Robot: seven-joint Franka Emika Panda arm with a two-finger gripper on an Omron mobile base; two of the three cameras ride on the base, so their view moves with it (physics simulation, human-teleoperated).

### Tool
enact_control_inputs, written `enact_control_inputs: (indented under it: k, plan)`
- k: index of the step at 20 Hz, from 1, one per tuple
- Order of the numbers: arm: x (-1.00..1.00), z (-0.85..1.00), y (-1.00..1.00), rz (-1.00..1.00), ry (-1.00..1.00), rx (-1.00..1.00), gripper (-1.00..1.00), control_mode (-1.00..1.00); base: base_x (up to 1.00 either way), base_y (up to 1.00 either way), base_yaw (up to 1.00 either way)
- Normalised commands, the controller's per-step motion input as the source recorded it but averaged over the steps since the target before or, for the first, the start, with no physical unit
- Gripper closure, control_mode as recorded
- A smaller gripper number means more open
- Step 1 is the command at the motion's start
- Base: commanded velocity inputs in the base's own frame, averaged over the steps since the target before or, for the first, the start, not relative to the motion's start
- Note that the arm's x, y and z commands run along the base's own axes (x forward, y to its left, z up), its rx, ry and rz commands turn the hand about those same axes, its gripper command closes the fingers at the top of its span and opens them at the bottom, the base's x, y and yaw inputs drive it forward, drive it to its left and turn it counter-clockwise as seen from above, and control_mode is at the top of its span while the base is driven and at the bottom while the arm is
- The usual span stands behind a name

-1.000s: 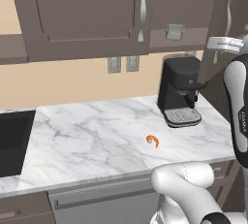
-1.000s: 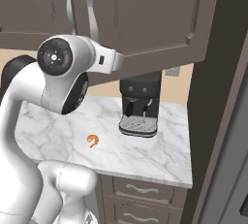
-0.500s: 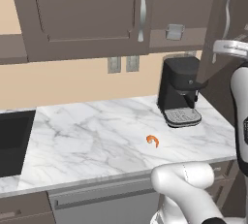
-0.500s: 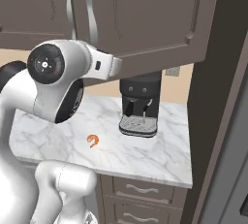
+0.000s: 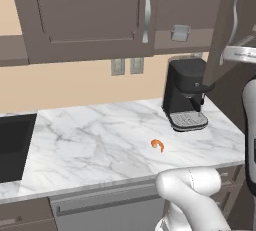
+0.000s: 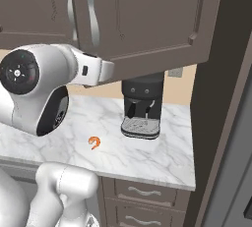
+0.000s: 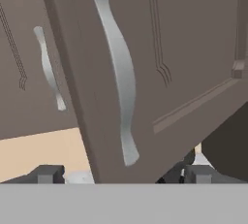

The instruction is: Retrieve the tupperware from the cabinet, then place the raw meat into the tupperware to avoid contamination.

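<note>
Pincer (image 7: 121, 172) now spread; tupperware (image 5: 180, 32) sits empty on cabinet (image 5: 90, 15) shelf.

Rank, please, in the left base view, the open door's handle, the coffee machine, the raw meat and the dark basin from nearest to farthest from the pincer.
1. open door's handle, upper right, right beside the pincer.
2. coffee machine, below it, at the counter's back.
3. raw meat, mid-counter, further left.
4. dark basin, far left edge.
</note>
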Motion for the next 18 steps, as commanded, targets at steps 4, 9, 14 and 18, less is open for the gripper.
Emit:
enact_control_inputs:
  k: [4,9,14,18]
  plan:
    - [-0.30,0.11,0.29,-0.01,0.00,-0.13,-1.00,-1.00,0.00,0.00,0.00]
    - [-0.14,0.20,0.41,-0.05,0.03,-0.19,-1.00,-1.00,0.00,0.00,0.00]
    - [-0.07,0.22,0.50,-0.07,0.04,-0.22,-1.00,-1.00,0.00,0.00,0.00]
    - [0.01,0.05,0.54,-0.08,0.14,-0.23,-1.00,-1.00,0.00,0.00,0.00]
